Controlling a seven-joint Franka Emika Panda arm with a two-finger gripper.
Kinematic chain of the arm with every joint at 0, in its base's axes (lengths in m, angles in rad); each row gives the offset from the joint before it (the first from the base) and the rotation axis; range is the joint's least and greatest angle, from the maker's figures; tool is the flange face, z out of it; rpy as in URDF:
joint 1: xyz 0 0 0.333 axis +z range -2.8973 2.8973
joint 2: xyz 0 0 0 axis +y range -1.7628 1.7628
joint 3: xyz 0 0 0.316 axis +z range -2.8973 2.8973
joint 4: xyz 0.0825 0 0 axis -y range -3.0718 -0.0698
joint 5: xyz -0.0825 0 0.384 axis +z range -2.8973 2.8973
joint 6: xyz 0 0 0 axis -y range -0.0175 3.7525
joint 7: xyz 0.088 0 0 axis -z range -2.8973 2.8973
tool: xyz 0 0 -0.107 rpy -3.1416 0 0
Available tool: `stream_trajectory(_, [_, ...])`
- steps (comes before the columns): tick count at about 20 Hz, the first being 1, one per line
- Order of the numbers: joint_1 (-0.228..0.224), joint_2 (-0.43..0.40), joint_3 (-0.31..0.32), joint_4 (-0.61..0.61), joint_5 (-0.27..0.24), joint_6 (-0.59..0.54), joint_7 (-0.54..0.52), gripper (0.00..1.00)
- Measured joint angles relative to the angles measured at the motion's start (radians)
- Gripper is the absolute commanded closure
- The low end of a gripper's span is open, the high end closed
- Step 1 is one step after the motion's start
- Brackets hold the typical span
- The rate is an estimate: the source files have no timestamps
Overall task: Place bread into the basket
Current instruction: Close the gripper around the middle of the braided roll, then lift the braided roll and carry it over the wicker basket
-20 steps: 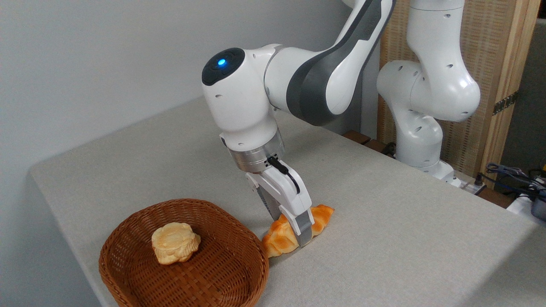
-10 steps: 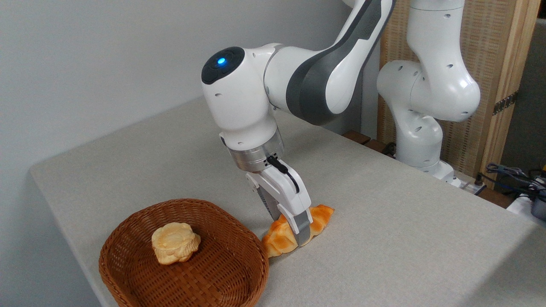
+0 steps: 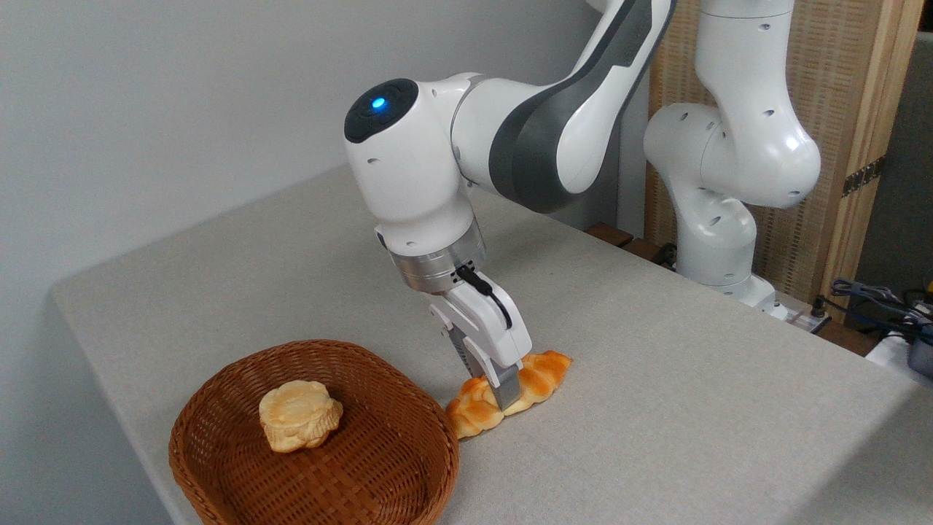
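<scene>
The bread (image 3: 545,372), a glossy golden braided loaf, lies on the table just right of the basket (image 3: 430,426), its left end nearly touching the rim. My gripper (image 3: 505,397) comes down from above onto the loaf's middle, and its fingers (image 3: 509,386) are pressed against the loaf, which still rests on the table. The far finger is mostly hidden behind the near one. The round reddish-brown wicker basket stands at the table's front left corner.
A small pale yellow bun (image 3: 299,415) sits inside the basket. The grey table (image 3: 656,408) stretches bare to the right and back. My arm's base (image 3: 721,248) stands at the back right, with cables (image 3: 875,299) beyond it.
The near finger has drawn in toward the far one, closing on the loaf's middle. The loaf now sits a little flatter; the arm has barely shifted.
</scene>
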Motion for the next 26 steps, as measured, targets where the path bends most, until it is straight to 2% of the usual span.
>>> stream_trajectory(7, [-0.004,-0.066,-0.011,0.052,-0.001,-0.171,0.025,0.55])
stream_trajectory(12, [-0.009,-0.089,-0.013,0.155,-0.081,-0.171,0.026,0.55])
stream_trajectory(14, [-0.009,-0.088,-0.013,0.186,-0.100,-0.118,0.026,0.55])
stream_trajectory(17, [-0.009,-0.077,-0.013,0.196,-0.117,0.021,0.026,0.55])
stream_trajectory(22, [-0.008,0.013,-0.008,0.196,-0.135,0.244,0.026,0.47])
stream_trajectory(24, [-0.007,0.043,-0.005,0.196,-0.175,0.340,0.026,0.32])
stream_trajectory(25, [-0.006,0.054,-0.004,0.197,-0.191,0.381,0.026,0.11])
stream_trajectory(26, [-0.005,0.065,-0.003,0.197,-0.202,0.413,0.026,0.00])
